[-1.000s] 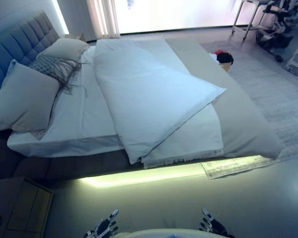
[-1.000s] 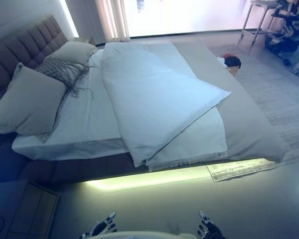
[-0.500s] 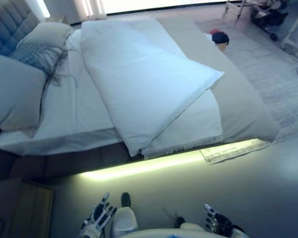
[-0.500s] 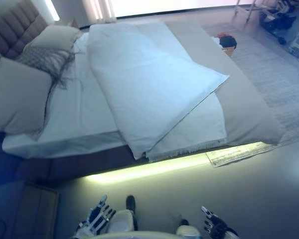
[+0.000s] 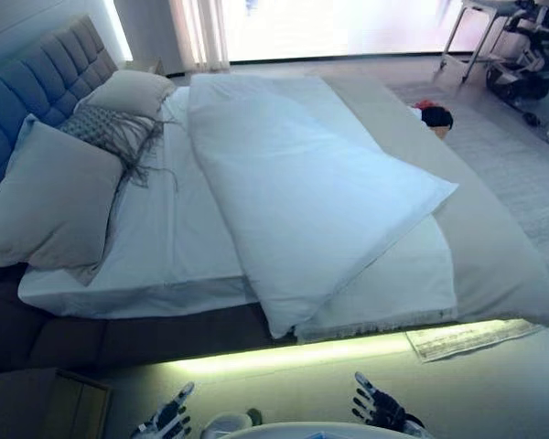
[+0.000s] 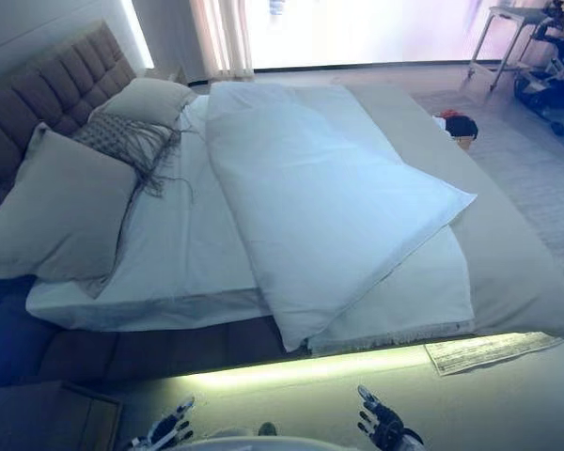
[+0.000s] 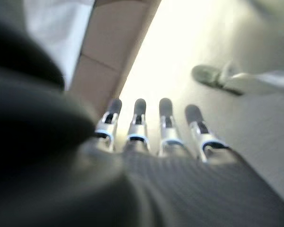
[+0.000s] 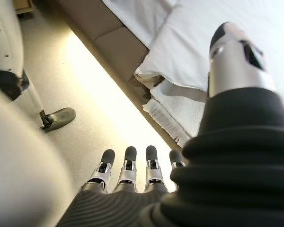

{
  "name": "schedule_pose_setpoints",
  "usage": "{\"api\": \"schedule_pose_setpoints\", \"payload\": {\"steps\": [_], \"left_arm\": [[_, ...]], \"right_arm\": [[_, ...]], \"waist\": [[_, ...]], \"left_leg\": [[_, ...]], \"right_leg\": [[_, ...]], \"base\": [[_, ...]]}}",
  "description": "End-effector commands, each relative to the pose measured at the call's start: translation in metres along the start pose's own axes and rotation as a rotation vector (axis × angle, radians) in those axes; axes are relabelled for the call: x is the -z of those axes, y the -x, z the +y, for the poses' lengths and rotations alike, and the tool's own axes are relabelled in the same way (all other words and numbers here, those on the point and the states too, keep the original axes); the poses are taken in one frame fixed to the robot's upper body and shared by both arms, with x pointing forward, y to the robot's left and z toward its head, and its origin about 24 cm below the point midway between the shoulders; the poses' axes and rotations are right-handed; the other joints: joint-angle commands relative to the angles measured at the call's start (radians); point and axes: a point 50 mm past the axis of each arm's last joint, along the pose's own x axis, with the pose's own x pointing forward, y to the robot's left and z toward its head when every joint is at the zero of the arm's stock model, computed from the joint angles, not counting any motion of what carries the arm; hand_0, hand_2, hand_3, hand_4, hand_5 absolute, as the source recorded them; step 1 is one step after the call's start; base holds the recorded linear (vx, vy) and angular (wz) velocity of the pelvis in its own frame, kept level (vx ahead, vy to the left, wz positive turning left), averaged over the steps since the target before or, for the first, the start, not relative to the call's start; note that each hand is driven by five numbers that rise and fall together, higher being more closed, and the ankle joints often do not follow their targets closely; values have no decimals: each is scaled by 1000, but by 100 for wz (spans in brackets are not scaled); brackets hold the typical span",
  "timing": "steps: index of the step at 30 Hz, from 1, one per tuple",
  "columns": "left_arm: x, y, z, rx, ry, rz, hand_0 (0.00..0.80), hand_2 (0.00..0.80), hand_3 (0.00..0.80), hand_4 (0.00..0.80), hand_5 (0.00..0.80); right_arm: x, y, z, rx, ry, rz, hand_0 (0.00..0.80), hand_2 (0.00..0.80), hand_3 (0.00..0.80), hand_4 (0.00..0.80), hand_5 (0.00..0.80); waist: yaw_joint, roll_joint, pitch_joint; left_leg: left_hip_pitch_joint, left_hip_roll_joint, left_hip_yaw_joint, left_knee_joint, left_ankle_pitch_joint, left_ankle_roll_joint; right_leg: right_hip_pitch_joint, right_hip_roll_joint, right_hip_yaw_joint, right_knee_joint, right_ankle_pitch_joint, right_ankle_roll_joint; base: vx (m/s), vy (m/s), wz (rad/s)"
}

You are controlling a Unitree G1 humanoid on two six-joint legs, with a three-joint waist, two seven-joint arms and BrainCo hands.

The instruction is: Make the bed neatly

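Ahead of both hands, well apart: bed (image 5: 165,338), white duvet (image 5: 302,192) folded diagonally across mattress, corner hanging over near edge. Fringed white sheet (image 5: 393,293) beneath duvet, grey blanket (image 5: 494,265) beyond right hand's side. Pillows (image 5: 55,201) and fringed throw (image 5: 110,133) toward left hand's side, against headboard (image 5: 37,82). Left hand (image 5: 167,421) low above floor (image 5: 284,384), fingers straight, grasping nothing. Right hand (image 5: 375,409) likewise released, empty.
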Motion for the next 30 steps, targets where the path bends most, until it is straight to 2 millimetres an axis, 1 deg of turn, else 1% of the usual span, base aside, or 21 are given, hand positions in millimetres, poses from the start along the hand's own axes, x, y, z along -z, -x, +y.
{"api": "schedule_pose_setpoints", "payload": {"steps": [1, 3, 4, 5, 6, 7, 8, 11, 12, 15, 17, 18, 19, 20, 21, 22, 23, 24, 26, 28, 30], "left_arm": [[-24, -7, -27, 95, 7, -70, 0, 0, 0, 0, 0], [-41, -8, -35, 126, 3, -115, 0, 0, 0, 0, 0], [-47, -8, -38, 139, 7, -132, 0, 0, 0, 0, 0], [-50, -8, -41, 148, 16, -136, 0, 0, 0, 0, 0], [-46, -9, -43, 151, 30, -131, 0, 0, 0, 0, 0], [-38, -9, -44, 143, 65, -115, 0, 0, 0, 0, 0], [-32, -10, -45, 139, 75, -100, 0, 0, 0, 0, 0], [-16, -10, -48, 140, 46, -45, 0, 0, 0, 0, 0], [-4, -10, -48, 140, 39, -11, 0, 0, 0, 0, 0], [8, -9, -46, 129, 41, 23, 0, 0, 0, 0, 0], [13, -8, -45, 125, 36, 38, 0, 0, 0, 0, 0], [16, -8, -43, 124, 30, 44, 0, 0, 0, 0, 0], [17, -8, -43, 128, 29, 44, 0, 0, 0, 0, 0], [17, -7, -43, 134, 25, 43, 0, 0, 0, 0, 0], [17, -7, -43, 142, 24, 38, 0, 0, 0, 0, 0], [15, -7, -45, 153, 22, 27, 0, 0, 0, 0, 0], [14, -8, -46, 160, 18, 21, 0, 0, 0, 0, 0], [6, -9, -49, 175, -3, 9, 0, 0, 0, 0, 0], [-6, -10, -54, 190, -34, -6, 0, 0, 0, 0, 0], [-10, -11, -55, 196, -25, -9, 0, 0, 0, 0, 0], [-9, -11, -55, 192, -21, -2, 0, 0, 0, 0, 0]], "right_arm": [[-41, 2, -9, 19, -18, -108, 0, 0, 0, 0, 0], [-64, -1, 5, -28, -33, -184, 0, 0, 0, 0, 0], [-74, -3, 13, -48, -38, -218, 0, 0, 0, 0, 0], [-82, -4, 20, -62, -33, -239, 0, 0, 0, 0, 0], [-84, -6, 26, -67, -25, -244, 0, 0, 0, 0, 0], [-82, -7, 28, -64, -14, -237, 0, 0, 0, 0, 0], [-80, -7, 28, -62, -10, -237, 0, 0, 0, 0, 0], [-80, -7, 31, -79, -20, -261, 0, 0, 0, 0, 0], [-80, -7, 33, -104, -25, -273, 0, 0, 0, 0, 0], [-81, -7, 35, -116, -7, -289, 0, 0, 0, 0, 0], [-85, -6, 35, -100, 10, -308, 0, 0, 0, 0, 0], [-90, -6, 35, -82, 15, -326, 0, 0, 0, 0, 0], [-95, -5, 38, -82, 20, -346, 0, 0, 0, 0, 0], [-101, -4, 39, -82, 26, -366, 0, 0, 0, 0, 0], [-108, -3, 40, -82, 28, -386, 0, 0, 0, 0, 0], [-115, -2, 44, -95, 26, -414, 0, 0, 0, 0, 0], [-120, -2, 47, -105, 24, -427, 0, 0, 0, 0, 0], [-132, -1, 56, -130, 12, -461, 0, 0, 0, 0, 0], [-149, 1, 65, -149, -20, -499, 0, 0, 0, 0, 0], [-152, 2, 67, -169, -25, -494, 0, 0, 0, 0, 0], [-148, 0, 67, -177, -20, -477, 0, 0, 0, 0, 0]], "waist": [[-32, 44, 53], [-52, 40, 112], [-58, 34, 136], [-64, 26, 153], [-69, 17, 158], [-70, 6, 156], [-72, 5, 159], [-65, -5, 154], [-61, -4, 143], [-56, 3, 125], [-56, 8, 119], [-55, 8, 118], [-52, 4, 127], [-47, 5, 136], [-39, 8, 146], [-32, 19, 164], [-30, 27, 172], [-26, 33, 190], [-21, 34, 213], [-19, 39, 215], [-18, 41, 210]], "left_leg": [[-175, 23, -28, 114, 20, -41], [-190, 15, -34, 156, -27, -43], [-205, 15, -28, 189, -56, -41], [-219, 17, -18, 223, -81, -37], [-242, 26, 1, 277, -101, -30], [-262, 31, 6, 329, -112, -29], [-262, 39, -1, 347, -124, -32], [-240, 67, -7, 319, -109, -49], [-199, 74, -18, 267, -93, -60], [-148, 83, -24, 191, -71, -77], [-124, 83, -28, 170, -69, -87], [-121, 87, -28, 180, -72, -97], [-135, 85, -36, 243, -86, -107], [-167, 86, -62, 310, -70, -120], [-205, 88, -95, 347, -37, -136], [-233, 101, -109, 336, -8, -153], [-235, 108, -105, 303, 1, -152], [-244, 119, -97, 255, -2, -143], [-271, 96, -115, 262, -30, -129], [-263, 81, -117, 241, -33, -119], [-241, 70, -111, 195, -28, -111]], "right_leg": [[-62, 88, -47, -158, 123, -51], [-214, 65, -18, -193, 215, -37], [-264, 53, -17, -190, 244, -31], [-293, 49, -21, -184, 254, -26], [-292, 38, -22, -173, 241, -23], [-273, 37, -25, -167, 228, -22], [-258, 44, -27, -162, 213, -21], [-218, 52, -52, -190, 199, -21], [-178, 62, -68, -229, 197, -23], [-126, 77, -95, -278, 192, -28], [-112, 80, -105, -290, 189, -31], [-104, 80, -110, -293, 185, -36], [-93, 78, -111, -290, 181, -46], [-86, 82, -110, -286, 170, -58], [-82, 85, -104, -279, 158, -68], [-80, 89, -100, -259, 141, -71], [-86, 92, -100, -243, 130, -70], [-109, 86, -102, -214, 118, -67], [-144, 68, -98, -183, 114, -62], [-152, 52, -95, -188, 128, -47], [-138, 41, -90, -228, 150, -30]], "base": [[-110, -109, -19], [-183, -153, 7], [-141, -147, 15], [-40, -159, 21], [96, -189, 31], [171, -193, 51], [195, -181, 63], [180, -170, 27], [227, -139, -2], [184, -104, 15], [130, -46, 19], [97, -13, 16], [95, -5, 13], [80, 16, 13], [67, 80, 9], [28, 125, 2], [-46, 188, 3], [-89, 177, -3], [-59, 175, -9], [66, 152, -18], [129, 135, 5]]}}
